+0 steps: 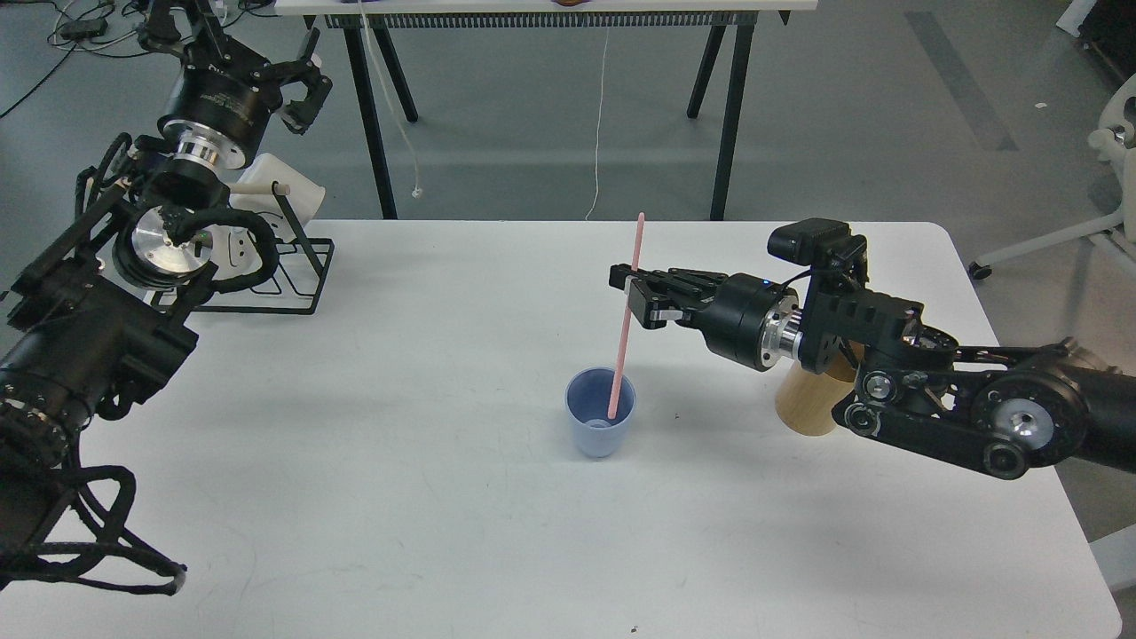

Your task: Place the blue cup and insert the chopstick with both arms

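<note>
The pale blue cup (601, 424) stands upright on the white table (399, 497), near its middle. My right gripper (628, 296) is shut on the pink chopstick (624, 330) and holds it nearly upright above the cup. The stick's lower end is inside the cup's mouth. My left gripper (297, 78) is raised at the far left, beyond the table's back edge, with its fingers spread open and nothing in them.
A tan wooden cylinder (803, 401) stands right of the cup, partly hidden behind my right arm. A black wire rack (293, 266) with a white mug (284, 191) sits at the table's back left. A trestle table's legs (373, 115) stand behind.
</note>
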